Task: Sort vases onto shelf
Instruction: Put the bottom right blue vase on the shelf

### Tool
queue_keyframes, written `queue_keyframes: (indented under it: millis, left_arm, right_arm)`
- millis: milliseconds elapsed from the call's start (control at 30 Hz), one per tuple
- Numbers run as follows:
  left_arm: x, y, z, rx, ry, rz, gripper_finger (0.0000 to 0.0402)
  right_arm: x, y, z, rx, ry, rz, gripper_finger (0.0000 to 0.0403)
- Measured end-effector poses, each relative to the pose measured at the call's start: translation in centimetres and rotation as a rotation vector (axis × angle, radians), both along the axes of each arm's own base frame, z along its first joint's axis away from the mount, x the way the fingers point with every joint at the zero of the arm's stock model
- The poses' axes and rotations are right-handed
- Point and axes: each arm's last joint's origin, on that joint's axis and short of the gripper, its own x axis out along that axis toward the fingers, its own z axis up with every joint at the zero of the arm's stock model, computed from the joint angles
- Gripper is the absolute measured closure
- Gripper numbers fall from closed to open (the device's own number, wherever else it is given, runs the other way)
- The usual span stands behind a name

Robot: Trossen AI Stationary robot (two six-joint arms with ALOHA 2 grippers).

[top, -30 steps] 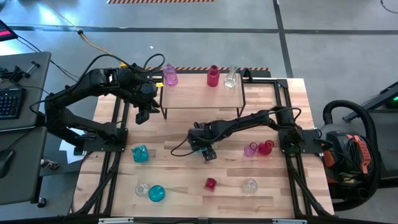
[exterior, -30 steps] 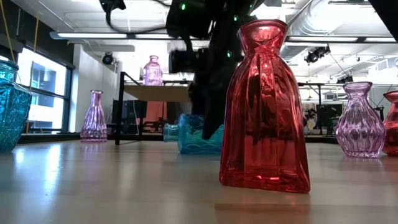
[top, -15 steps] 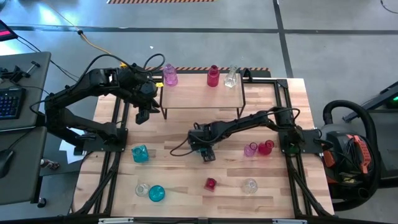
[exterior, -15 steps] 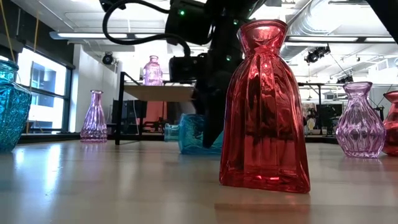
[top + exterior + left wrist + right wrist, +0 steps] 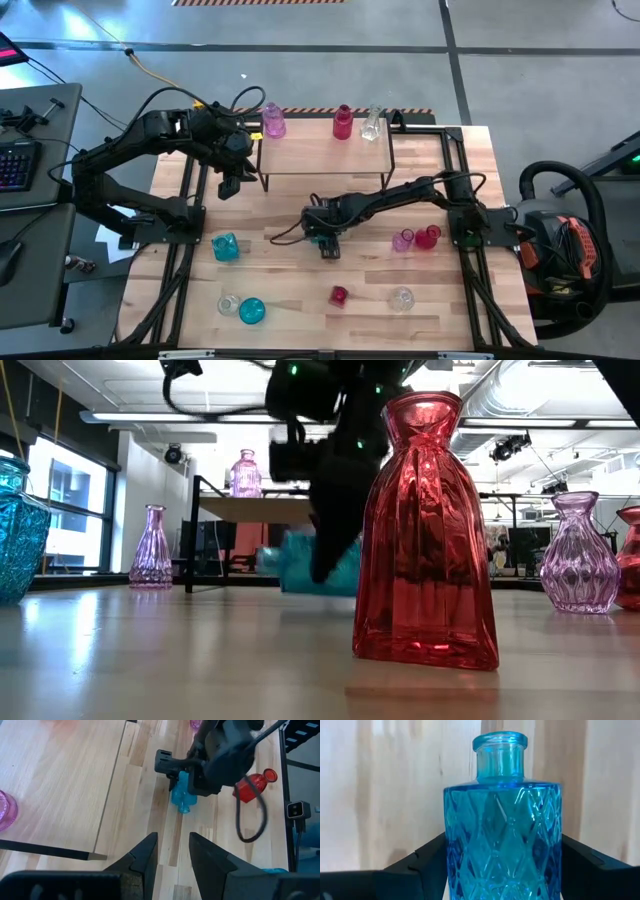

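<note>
Looking down on the table (image 5: 300, 300), we've got the shelf (image 5: 325, 155) at the far edge with three vases already up there: a pink one (image 5: 272, 121), a red one (image 5: 343, 122) and a clear one (image 5: 372, 123). Rest of the vases are scattered on the tabletop, including a red bottle (image 5: 425, 530) right up against the low camera. Left arm just parks by the shelf's left end, its gripper (image 5: 171, 856) hanging with the fingers a little apart and nothing between them. Right arm reaches across to mid-table, and its gripper (image 5: 325, 238) has its jaws around a blue diamond-cut vase (image 5: 504, 830). Both fingers (image 5: 415, 870) flank the body with the neck pointing off to the side, so the vase's long axis runs across the gripper's own line. Looks to us like the jaws are up against the glass, and the grip is firm enough to lift it. In the low view the vase (image 5: 320, 565) is tipped over and seems to be just clear of the wood. From here the shelf lies farther back, with open tabletop between, and the right arm is obviously the one on the job. We'd guess the vase has to be turned upright before it goes up there.
</note>
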Motion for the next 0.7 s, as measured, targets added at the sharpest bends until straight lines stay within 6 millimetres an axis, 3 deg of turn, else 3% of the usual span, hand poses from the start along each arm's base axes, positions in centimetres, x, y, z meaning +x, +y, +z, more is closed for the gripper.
queue_keyframes:
  millis: [467,700]
  left_arm:
    - [0.0,0.0,0.0,0.000,0.000,0.000,0.0298]
    - [0.0,0.0,0.0,0.000,0.000,0.000,0.0298]
  right_arm:
    - [0.4,-2.1,7.3,0.024,-0.396,-0.396,0.0146]
    - [1.1,-3.7,9.2,0.005,-0.617,-0.625,0.0146]
